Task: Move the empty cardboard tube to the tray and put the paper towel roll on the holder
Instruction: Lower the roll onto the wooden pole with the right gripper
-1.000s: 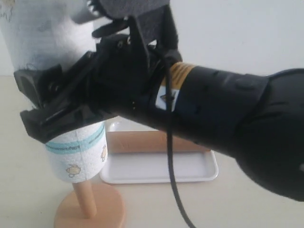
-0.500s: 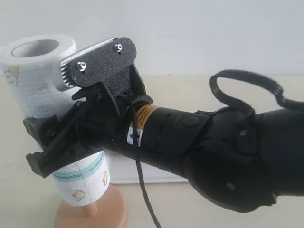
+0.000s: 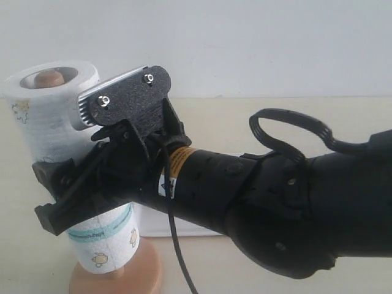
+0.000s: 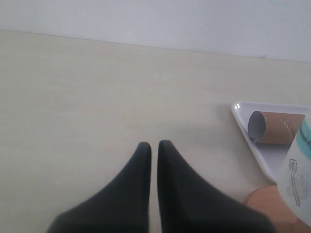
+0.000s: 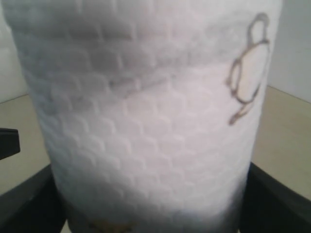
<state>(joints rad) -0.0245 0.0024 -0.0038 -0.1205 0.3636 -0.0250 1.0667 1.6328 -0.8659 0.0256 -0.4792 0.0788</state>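
Observation:
The paper towel roll [image 3: 55,131] stands slightly tilted over the holder [image 3: 122,272]. The post's round tip [image 3: 49,78] shows inside the hollow core, and the roll's lower end hangs just above the base. My right gripper [image 3: 61,193] is shut on the roll's middle. In the right wrist view the roll [image 5: 146,121] fills the frame between the dark fingers [image 5: 277,199]. The empty cardboard tube [image 4: 274,127] lies in the tray [image 4: 243,114]. My left gripper [image 4: 154,145] is shut and holds nothing, over the table, left of the tray.
In the exterior view my right arm [image 3: 275,202] hides nearly all of the tray [image 3: 153,217] and the tube. The left wrist view shows the holder's base [image 4: 265,206] and the roll's teal band edge [image 4: 301,165] beside the tray. A white wall stands behind the table.
The roll has come down over the post with my right gripper on it; the post still shows a short bit below the roll and its tip now shows in the core.

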